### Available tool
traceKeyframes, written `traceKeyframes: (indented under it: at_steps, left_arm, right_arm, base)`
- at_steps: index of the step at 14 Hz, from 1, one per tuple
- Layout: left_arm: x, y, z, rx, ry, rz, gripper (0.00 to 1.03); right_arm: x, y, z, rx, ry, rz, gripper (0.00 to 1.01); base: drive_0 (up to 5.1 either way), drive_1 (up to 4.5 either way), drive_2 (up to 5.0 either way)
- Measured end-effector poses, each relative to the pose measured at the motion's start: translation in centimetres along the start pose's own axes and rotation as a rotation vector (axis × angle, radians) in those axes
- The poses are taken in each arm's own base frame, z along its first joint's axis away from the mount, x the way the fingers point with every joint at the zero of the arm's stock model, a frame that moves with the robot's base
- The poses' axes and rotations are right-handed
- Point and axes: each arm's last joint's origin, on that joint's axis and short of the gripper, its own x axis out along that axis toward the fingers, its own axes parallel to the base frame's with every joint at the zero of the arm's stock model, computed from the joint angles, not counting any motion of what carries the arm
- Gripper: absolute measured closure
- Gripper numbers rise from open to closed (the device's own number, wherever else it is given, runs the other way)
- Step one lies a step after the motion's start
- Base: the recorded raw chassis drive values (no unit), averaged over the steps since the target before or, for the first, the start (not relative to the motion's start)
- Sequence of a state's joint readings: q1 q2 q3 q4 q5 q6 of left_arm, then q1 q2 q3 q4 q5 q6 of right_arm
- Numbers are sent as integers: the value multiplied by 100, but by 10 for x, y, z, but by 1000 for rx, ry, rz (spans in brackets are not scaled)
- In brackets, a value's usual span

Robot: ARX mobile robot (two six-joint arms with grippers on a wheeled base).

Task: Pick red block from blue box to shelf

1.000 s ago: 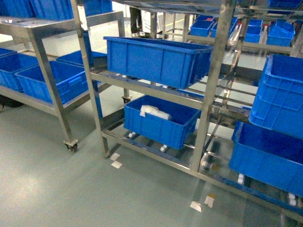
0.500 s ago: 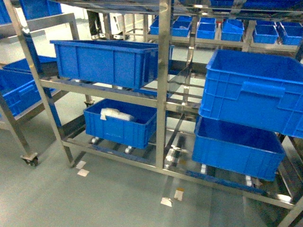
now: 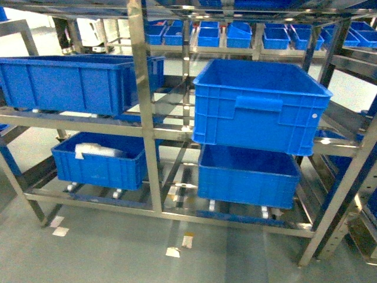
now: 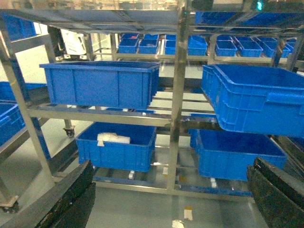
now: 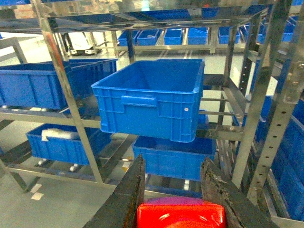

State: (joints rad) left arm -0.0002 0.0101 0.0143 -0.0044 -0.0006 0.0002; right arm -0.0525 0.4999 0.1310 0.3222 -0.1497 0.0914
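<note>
Stainless-steel shelf (image 3: pixel 144 118) with blue bins fills your view, so the pick looks done: your right end effector (image 5: pixel 173 190) is clamped on the red block (image 5: pixel 180 214), your left end effector (image 4: pixel 166 199) spread empty, placing remains.

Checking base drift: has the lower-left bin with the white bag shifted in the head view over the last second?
Yes. The bin with the white bag slid left in frame, along with the shelf, so the camera moved, not the bin.
</note>
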Motion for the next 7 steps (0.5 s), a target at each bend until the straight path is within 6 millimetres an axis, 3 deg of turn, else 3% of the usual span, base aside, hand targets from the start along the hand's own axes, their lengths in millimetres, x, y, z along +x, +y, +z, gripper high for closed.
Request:
traceKeyframes:
  at_steps: [7]
  left_arm:
    - [0,0,0,0,0,0,5]
  right_arm:
    - [0,0,0,0,0,0,73]
  base:
    - [-156,-156,-156]
